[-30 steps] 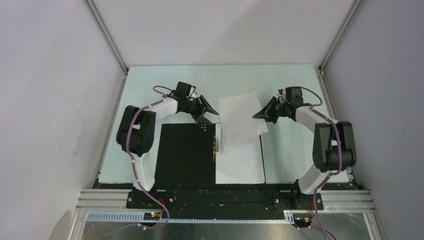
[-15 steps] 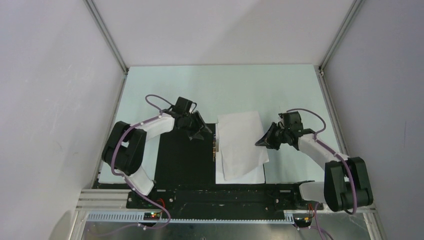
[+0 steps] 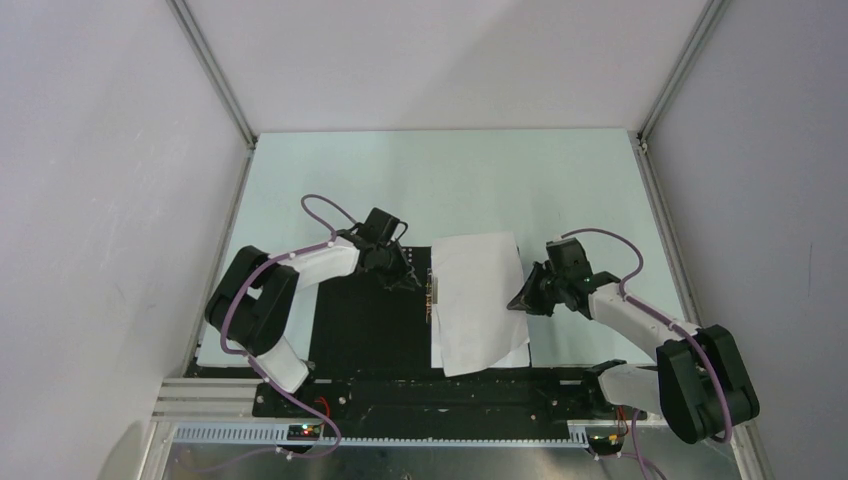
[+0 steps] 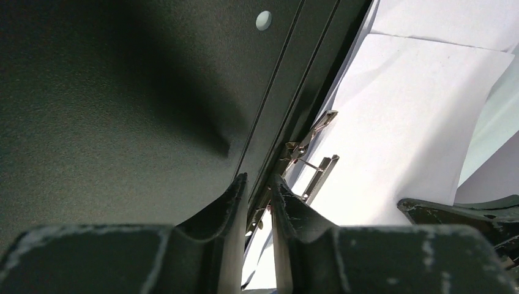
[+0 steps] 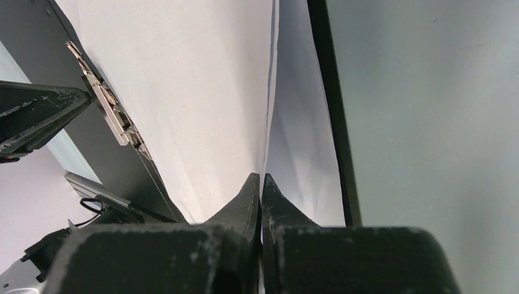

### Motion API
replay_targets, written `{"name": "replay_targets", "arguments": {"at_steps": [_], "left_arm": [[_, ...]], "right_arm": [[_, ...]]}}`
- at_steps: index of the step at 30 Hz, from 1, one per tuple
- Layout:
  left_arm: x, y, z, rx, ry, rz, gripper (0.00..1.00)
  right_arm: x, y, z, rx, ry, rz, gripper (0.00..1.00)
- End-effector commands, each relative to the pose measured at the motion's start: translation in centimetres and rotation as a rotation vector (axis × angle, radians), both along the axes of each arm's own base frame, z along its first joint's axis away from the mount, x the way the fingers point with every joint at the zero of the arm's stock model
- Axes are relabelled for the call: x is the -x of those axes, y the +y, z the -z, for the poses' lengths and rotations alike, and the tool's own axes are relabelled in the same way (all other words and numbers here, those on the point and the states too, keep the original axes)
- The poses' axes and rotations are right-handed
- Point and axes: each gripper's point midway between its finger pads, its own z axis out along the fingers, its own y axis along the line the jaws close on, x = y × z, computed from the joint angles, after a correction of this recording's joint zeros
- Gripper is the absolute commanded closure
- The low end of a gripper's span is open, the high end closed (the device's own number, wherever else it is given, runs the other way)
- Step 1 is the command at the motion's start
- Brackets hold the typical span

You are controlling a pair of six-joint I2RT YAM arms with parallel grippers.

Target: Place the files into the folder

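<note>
The right hand (image 5: 262, 184) has its two dark, scuffed fingers pressed together on the free right edge of the files (image 5: 183, 92). The pinched paper rises from the fingertips in a thin curved line, and a second sheet lies flat underneath.

The left hand (image 4: 257, 182) has its fingers nearly together with a narrow gap between them. They straddle the spine clip (image 4: 309, 153), and I cannot tell whether they are pressing on it yet.

The files lie on the right half of the open folder (image 3: 365, 320), their left edge against the clip. The top sheet sits skewed over the squarer ones below.

The sheets are plain, matte white, very thin and light. They probably have almost no stiffness, so they will sag, bow and buckle if pushed from one edge. They should also slide easily over one another, and a hard pinch would crease them. The best hold looks like a shallow grip on a free edge or corner, drawing the paper flat rather than shoving it.

The folder's inside is a finely grained black board, flat and stiff enough to stay put. The clip is bright, springy metal with slim levers, hard and narrow, so it is best taken at a lever end.

The pale green worktop (image 3: 450, 185) looks smooth, so paper would likely skate on it.
</note>
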Motion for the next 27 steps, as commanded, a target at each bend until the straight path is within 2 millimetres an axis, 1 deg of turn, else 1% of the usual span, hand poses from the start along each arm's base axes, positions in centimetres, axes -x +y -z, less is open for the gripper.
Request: {"name": "replay_targets", "arguments": {"at_steps": [1, 4, 6, 7, 8, 9, 10, 11, 12, 13, 14, 15, 17, 21, 27], "left_arm": [[-0.6, 0.0, -0.2, -0.012, -0.033, -0.013, 0.77], [-0.3, 0.0, 0.2, -0.015, -0.019, -0.005, 0.79], [-0.2, -0.1, 0.3, -0.016, -0.015, 0.0, 0.8], [-0.1, -0.1, 0.4, -0.016, -0.013, 0.002, 0.8], [-0.1, -0.1, 0.5, -0.016, -0.011, 0.002, 0.8], [-0.1, -0.1, 0.5, -0.016, -0.01, 0.003, 0.81], [0.0, -0.2, 0.5, -0.016, -0.008, 0.004, 0.81], [0.0, -0.1, 0.5, -0.016, -0.007, 0.004, 0.81], [-0.1, -0.2, 0.5, -0.015, -0.009, 0.005, 0.81], [0.0, -0.2, 0.5, -0.015, -0.008, 0.007, 0.81], [-0.1, -0.2, 0.4, -0.014, -0.011, 0.008, 0.81], [-0.1, -0.2, 0.4, -0.013, -0.012, 0.009, 0.81], [-0.1, -0.2, 0.4, -0.012, -0.013, 0.012, 0.81], [0.1, -0.2, 0.5, -0.014, -0.011, 0.018, 0.81], [0.1, -0.4, 0.3, -0.008, -0.016, 0.042, 0.82]], "right_arm": [[-0.4, -0.1, 0.0, 0.036, -0.036, 0.025, 1.0], [0.0, 0.1, 0.1, 0.032, -0.026, 0.03, 1.0], [0.4, 0.6, 0.3, 0.037, -0.022, 0.023, 0.99], [0.5, 0.8, 0.4, 0.037, -0.018, 0.028, 0.94], [0.7, 1.0, 0.5, 0.046, -0.019, 0.023, 0.91], [0.8, 1.1, 0.7, 0.047, -0.013, 0.026, 0.83], [1.0, 1.3, 0.7, 0.052, -0.013, 0.022, 0.78], [1.2, 1.3, 0.8, 0.056, -0.01, 0.022, 0.67], [1.3, 1.3, 0.9, 0.063, -0.011, 0.019, 0.62], [1.5, 1.2, 0.9, 0.071, -0.011, 0.018, 0.5], [1.5, 1.0, 1.0, 0.084, -0.016, 0.02, 0.45], [1.7, 0.8, 0.9, 0.093, -0.016, 0.02, 0.37], [1.9, 0.4, 0.9, 0.112, -0.02, 0.023, 0.29], [2.1, -0.4, 0.8, 0.15, -0.031, 0.027, 0.21], [1.5, -1.3, 1.4, 0.195, -0.048, 0.022, 0.2]]}}
